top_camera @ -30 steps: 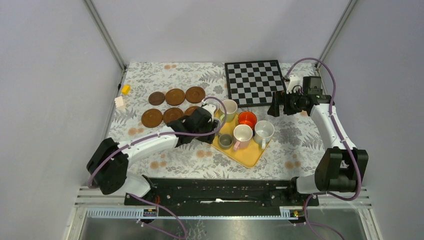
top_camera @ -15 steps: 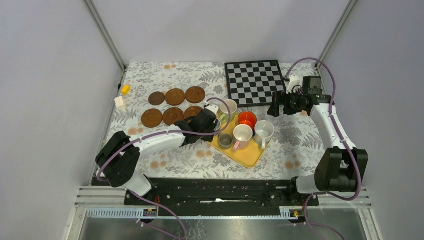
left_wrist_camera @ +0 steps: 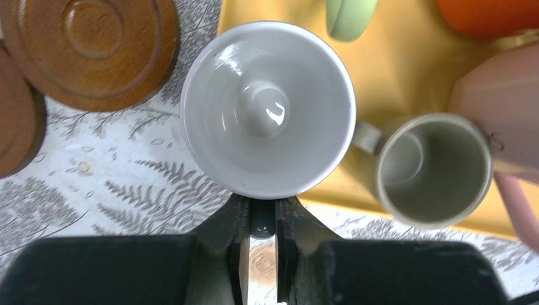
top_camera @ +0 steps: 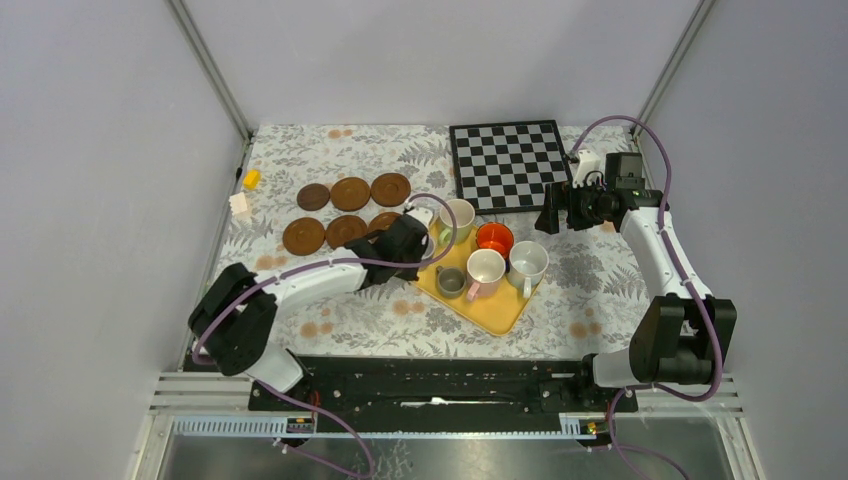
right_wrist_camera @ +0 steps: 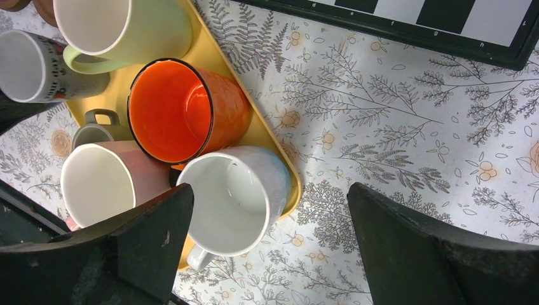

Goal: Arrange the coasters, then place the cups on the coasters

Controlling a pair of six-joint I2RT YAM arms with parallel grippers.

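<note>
The left claw (left_wrist_camera: 260, 221) is pinched tight on the dark handle of the blue-grey cup (left_wrist_camera: 267, 108). The cup stands upright straight ahead of the fingers, mouth up, white inside. It overlaps the left edge of the yellow tray (left_wrist_camera: 407, 70); whether it rests there or hangs just above, I cannot tell. Just to its right sits the grey-brown cup (left_wrist_camera: 435, 168), its handle pointing towards the held one. Beyond that is the pink cup (left_wrist_camera: 502, 95), with the green cup (left_wrist_camera: 349, 16) and orange cup (left_wrist_camera: 489, 13) farther back on the tray. To the claw's left, on the flowered cloth (top_camera: 600, 280), lie the coasters (top_camera: 350, 193): brown discs in two rows of three. The nearest is just beside the held cup, and the arm partly hides it from above.

The right claw (top_camera: 548, 212) hangs wide open, holding nothing, over the cloth between the tray and the chessboard (top_camera: 505, 160). From its wrist, the white cup (right_wrist_camera: 232, 197) shows between its fingers, at the tray's edge beside the orange and pink ones.
</note>
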